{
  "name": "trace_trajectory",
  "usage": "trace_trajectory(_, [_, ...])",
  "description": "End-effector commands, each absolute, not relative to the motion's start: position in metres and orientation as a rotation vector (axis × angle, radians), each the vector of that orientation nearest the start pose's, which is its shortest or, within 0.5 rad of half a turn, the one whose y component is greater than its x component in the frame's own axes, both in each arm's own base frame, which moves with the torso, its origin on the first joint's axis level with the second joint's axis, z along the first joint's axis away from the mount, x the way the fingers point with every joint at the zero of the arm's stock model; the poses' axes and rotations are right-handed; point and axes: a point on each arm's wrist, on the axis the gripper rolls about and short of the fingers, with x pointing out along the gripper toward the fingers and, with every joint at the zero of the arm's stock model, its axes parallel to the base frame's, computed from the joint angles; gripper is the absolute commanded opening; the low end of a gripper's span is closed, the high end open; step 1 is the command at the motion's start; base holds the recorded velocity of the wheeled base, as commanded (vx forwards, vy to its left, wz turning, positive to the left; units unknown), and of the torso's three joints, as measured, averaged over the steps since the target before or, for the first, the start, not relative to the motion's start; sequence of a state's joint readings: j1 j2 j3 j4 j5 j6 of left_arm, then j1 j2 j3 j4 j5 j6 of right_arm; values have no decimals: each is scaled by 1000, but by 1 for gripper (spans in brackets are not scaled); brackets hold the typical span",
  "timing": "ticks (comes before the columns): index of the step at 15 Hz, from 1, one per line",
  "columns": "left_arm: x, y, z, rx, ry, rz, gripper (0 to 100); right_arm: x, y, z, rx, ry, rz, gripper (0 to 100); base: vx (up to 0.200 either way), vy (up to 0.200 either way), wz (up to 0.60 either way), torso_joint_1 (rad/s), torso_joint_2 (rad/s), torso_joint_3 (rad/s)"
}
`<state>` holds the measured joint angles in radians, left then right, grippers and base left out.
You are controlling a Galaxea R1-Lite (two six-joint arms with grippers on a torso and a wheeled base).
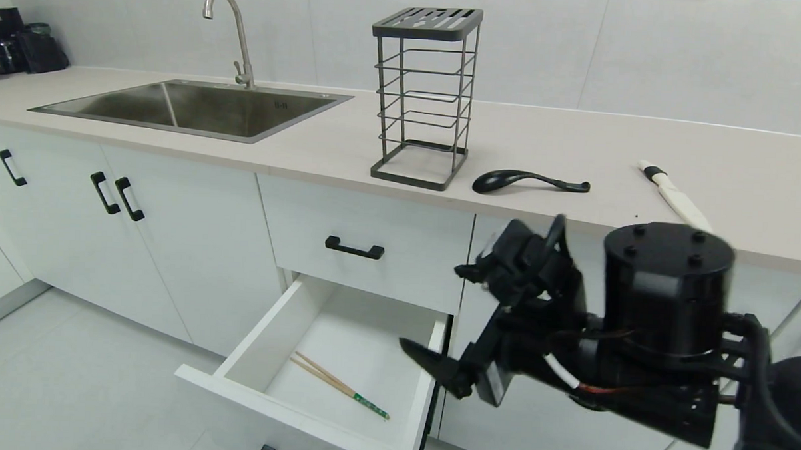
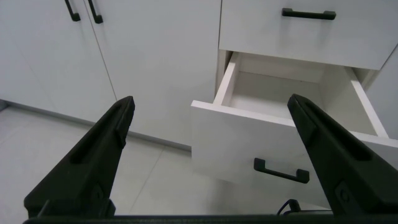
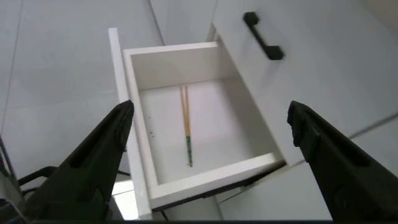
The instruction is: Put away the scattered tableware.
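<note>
Wooden chopsticks (image 1: pixel 338 385) lie inside the open white drawer (image 1: pixel 258 343).

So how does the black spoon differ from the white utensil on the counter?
The black spoon is dark all over; the white utensil is pale with a black band. The spoon's handle curves; the utensil is straight. The spoon lies beside the wire rack; the utensil lies apart, farther right. Both rest on the counter, outside the open drawer.
</note>
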<state>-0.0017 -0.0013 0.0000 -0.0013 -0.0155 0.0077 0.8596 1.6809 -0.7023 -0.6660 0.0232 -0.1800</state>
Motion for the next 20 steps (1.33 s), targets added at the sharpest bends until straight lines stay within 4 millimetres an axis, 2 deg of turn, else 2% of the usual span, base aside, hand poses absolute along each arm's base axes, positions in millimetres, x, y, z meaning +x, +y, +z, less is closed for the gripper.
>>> trace_trajectory(1, [-23,0,75,8,0,-17,100,173,182,183,-266,145,875,100,0,0,0,0,0,0])
trace_trajectory(3, [-23,0,76,8,-2,-17,100,156,164,194,-240,100,871,100,0,0,0,0,0,0])
trace_trajectory(4, [-23,0,76,8,-2,-17,100,152,161,201,-202,81,871,100,0,0,0,0,0,0])
trace_trajectory(6, [-23,0,76,8,-2,-17,100,149,160,203,-180,84,875,100,0,0,0,0,0,0])
trace_trajectory(9, [-23,0,76,8,-2,-17,100,148,143,180,-247,157,829,100,0,0,0,0,0,0])
trace_trajectory(11, [-23,0,76,8,-2,-17,100,151,137,173,-321,156,805,100,0,0,0,0,0,0])
trace_trajectory(14, [-23,0,76,8,-2,-17,100,153,133,173,-322,159,785,100,0,0,0,0,0,0])
trace_trajectory(20, [-23,0,76,8,-2,-17,100,159,134,188,-308,119,783,100,0,0,0,68,-126,-67])
